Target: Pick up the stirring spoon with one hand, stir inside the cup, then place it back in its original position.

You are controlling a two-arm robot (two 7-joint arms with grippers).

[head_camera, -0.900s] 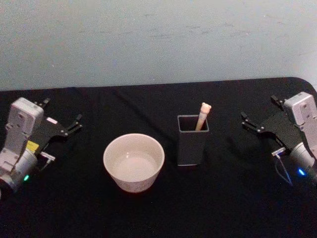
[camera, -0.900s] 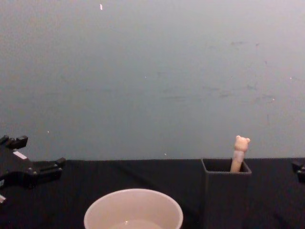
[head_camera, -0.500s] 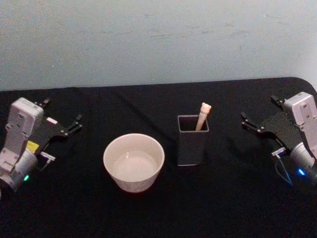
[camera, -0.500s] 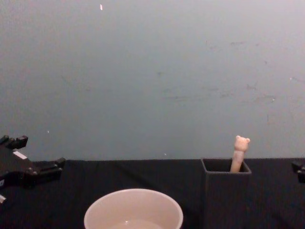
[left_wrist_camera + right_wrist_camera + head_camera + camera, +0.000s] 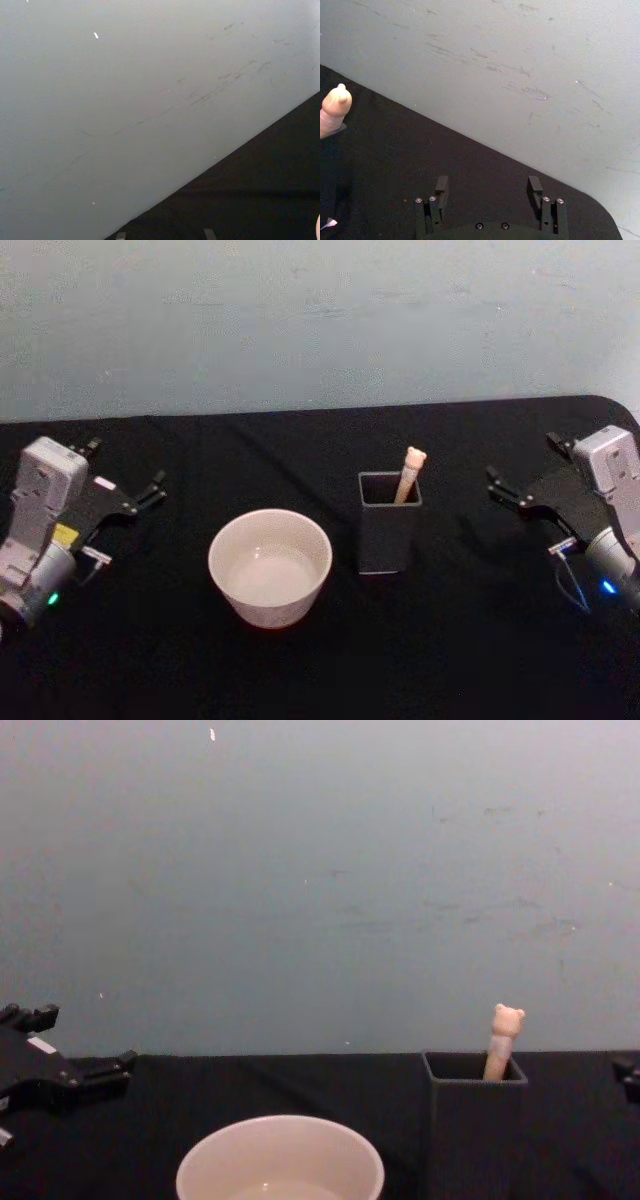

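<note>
- I see the stirring spoon (image 5: 409, 472) standing in the dark grey square holder (image 5: 388, 535) near the middle of the table (image 5: 320, 670), a little toward its right edge. It is well apart from both pincers.
- The right gripper (image 5: 522, 457) is the closer one. It hangs by the table's right edge with bare black cloth between it and the holder.
- The left gripper (image 5: 124, 465) sits by the left edge, and the cup (image 5: 270, 565) lies between it and the holder.
- Of the spoon I get a cream handle topped by a tiny bear head, tilted slightly and leaning at the holder's far right corner. Its bowl is hidden inside.
- The cup is wide, round and cream-white. It stands just left of the holder without touching it.
- Both arms come in low from the near corners, wrists angled inward toward the table's far edge.
- In each wrist view the two fingers stand spread, with nothing between them.
</note>
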